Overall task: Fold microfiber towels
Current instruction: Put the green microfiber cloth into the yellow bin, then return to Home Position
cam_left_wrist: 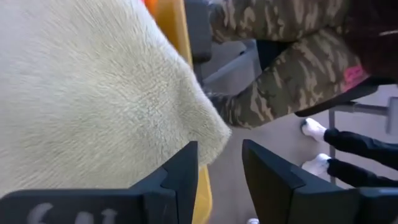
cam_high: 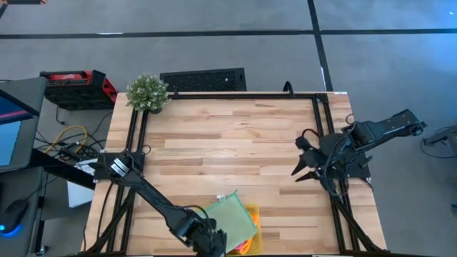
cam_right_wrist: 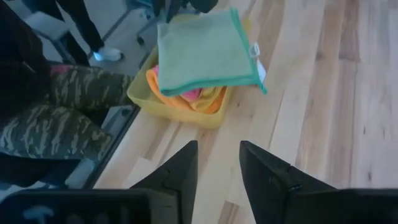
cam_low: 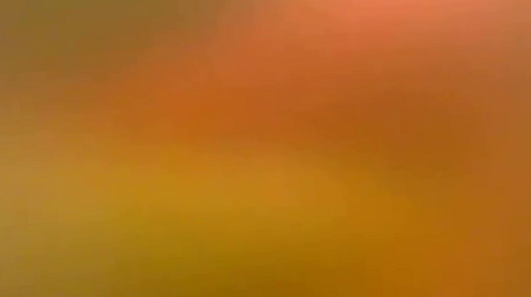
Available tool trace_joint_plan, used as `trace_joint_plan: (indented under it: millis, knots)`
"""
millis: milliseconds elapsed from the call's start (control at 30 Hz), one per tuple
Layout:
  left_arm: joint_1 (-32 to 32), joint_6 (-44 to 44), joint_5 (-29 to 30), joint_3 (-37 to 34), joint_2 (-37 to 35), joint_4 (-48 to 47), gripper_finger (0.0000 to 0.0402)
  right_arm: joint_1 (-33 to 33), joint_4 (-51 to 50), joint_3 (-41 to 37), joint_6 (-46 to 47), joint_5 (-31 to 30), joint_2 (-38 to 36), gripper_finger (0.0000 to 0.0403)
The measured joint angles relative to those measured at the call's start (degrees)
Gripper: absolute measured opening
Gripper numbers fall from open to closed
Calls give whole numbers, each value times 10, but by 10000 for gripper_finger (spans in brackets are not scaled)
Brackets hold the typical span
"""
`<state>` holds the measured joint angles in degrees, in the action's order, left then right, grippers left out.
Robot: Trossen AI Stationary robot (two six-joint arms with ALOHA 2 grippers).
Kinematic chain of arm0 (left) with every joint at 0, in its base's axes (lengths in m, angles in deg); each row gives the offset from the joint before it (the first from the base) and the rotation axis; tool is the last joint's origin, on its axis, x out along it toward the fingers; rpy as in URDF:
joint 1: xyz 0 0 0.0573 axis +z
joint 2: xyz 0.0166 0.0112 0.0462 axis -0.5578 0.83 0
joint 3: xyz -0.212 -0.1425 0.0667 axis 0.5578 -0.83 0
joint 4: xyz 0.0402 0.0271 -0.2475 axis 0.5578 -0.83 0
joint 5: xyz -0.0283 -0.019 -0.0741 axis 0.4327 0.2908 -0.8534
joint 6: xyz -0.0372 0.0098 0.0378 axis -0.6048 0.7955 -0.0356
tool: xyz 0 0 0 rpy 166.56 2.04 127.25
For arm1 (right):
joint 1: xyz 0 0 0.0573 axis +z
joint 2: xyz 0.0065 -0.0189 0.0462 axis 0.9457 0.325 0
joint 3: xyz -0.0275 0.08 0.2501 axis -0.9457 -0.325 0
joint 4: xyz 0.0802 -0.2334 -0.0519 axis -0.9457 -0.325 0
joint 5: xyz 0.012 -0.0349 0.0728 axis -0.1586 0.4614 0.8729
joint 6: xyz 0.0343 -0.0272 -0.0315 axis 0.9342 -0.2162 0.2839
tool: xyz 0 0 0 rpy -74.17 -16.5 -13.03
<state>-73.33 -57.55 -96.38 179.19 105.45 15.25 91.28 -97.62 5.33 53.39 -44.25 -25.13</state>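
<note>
High view, bottom centre: green towel (cam_high: 232, 221) draped over the yellow tray (cam_high: 253, 230).
Left pincer (cam_high: 214, 245) open beside its corner, apparently just letting go; right pincer (cam_high: 300, 158) open, empty, still moving at the right.

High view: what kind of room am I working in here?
Probably a robotics lab or workshop, not a home: a bare wooden table on a grey concrete floor, cables and a monitor to one side, and a person in camouflage trousers seated beside the table.
</note>
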Motion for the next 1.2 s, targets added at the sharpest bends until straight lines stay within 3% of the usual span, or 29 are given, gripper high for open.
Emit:
trace_joint_plan:
  millis: [167,333,500,633,733,867,1200]
  knots:
    - [5,13,29,0,-46,-21,116,0,-2,0,-1,-3,-28,122]
    - [5,69,159,1,-102,-83,93,0,-2,0,-30,-38,-66,81]
    - [5,149,296,1,-159,-151,29,0,-9,0,-37,-58,-124,17]
    - [7,199,409,0,-195,-208,6,0,-20,0,-40,-58,-185,16]
    - [16,228,432,-6,-227,-224,5,0,-36,-1,-41,-60,-230,25]
    - [38,264,435,-65,-287,-191,1,0,-39,-25,-42,-71,-297,14]
    - [132,357,343,-364,-548,81,0,-1,-41,-86,-42,-80,-435,8]
